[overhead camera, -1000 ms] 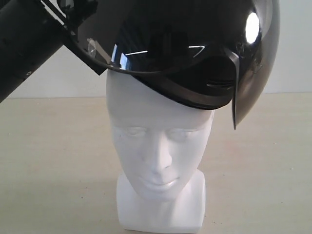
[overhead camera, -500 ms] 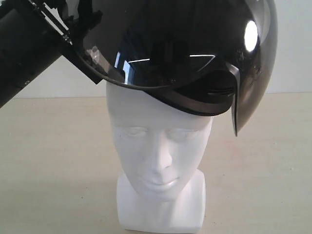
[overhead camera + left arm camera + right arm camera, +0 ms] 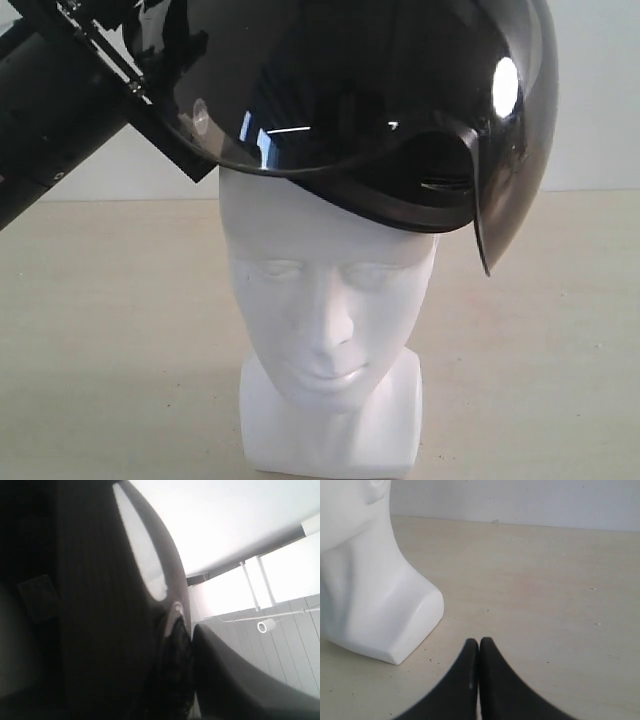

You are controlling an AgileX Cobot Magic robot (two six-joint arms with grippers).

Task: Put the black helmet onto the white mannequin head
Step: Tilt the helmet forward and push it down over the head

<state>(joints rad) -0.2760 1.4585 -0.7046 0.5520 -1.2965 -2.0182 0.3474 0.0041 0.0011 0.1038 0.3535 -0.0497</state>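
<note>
Holding the helmet (image 3: 350, 100) tilted on the head (image 3: 325, 290), our left gripper (image 3: 170, 130) pinches its rim; our right gripper (image 3: 479, 644) is pressed together

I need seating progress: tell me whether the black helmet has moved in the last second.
Yes. The black helmet has sunk slightly, hiding more forehead of the white mannequin head.

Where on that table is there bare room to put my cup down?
Bare tabletop stretches left of the white mannequin head, and also to its right. Crowded spot: above the head, where the black helmet and a robot arm are.
</note>
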